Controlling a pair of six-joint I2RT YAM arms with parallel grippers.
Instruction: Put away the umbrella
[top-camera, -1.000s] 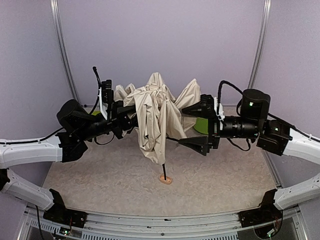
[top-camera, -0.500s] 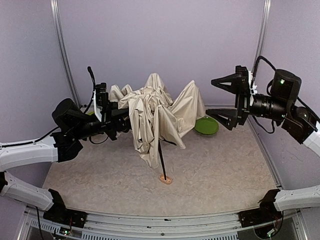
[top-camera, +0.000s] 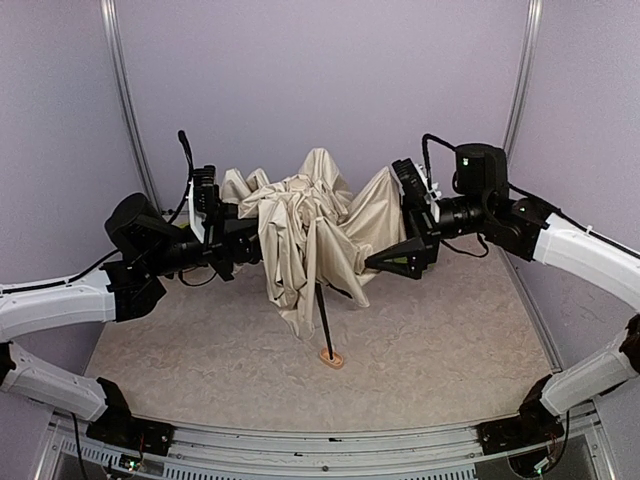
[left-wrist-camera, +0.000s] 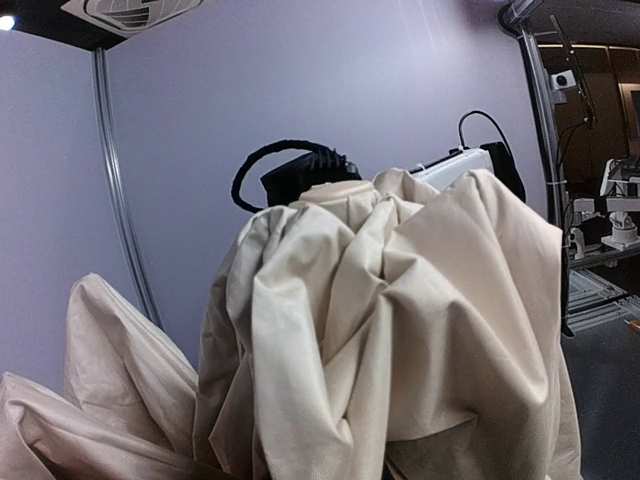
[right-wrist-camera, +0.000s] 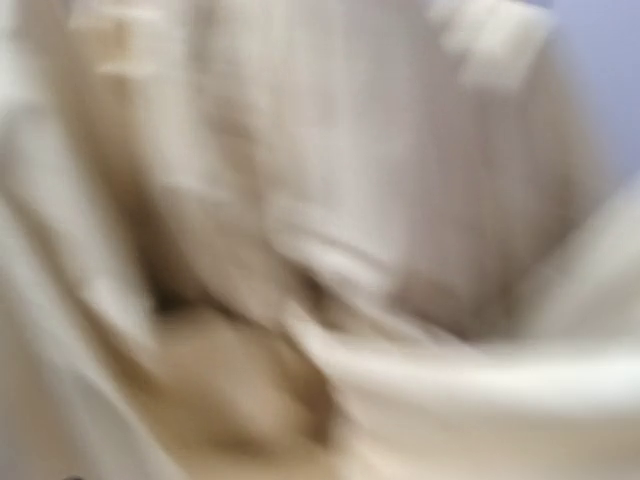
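The umbrella (top-camera: 310, 225) hangs half collapsed above the table, its cream canopy bunched in folds. Its thin black shaft (top-camera: 323, 320) slants down to the wooden knob (top-camera: 331, 358), which rests on the table. My left gripper (top-camera: 243, 245) is buried in the canopy's left side and shut on the fabric. In the left wrist view the cream folds (left-wrist-camera: 380, 330) hide my fingers. My right gripper (top-camera: 398, 220) stands open, one finger behind and one in front of the canopy's right lobe. The right wrist view is filled with blurred cream fabric (right-wrist-camera: 320, 250).
Lavender walls close in the back and both sides, with metal rails (top-camera: 125, 110) (top-camera: 520, 90) in the corners. The beige table (top-camera: 450, 330) runs to the near edge where the arm bases sit.
My right arm swung up and away to the right, then came back down against the canopy's right side, jaws open throughout. The left gripper kept its hold and drew the umbrella slightly left.
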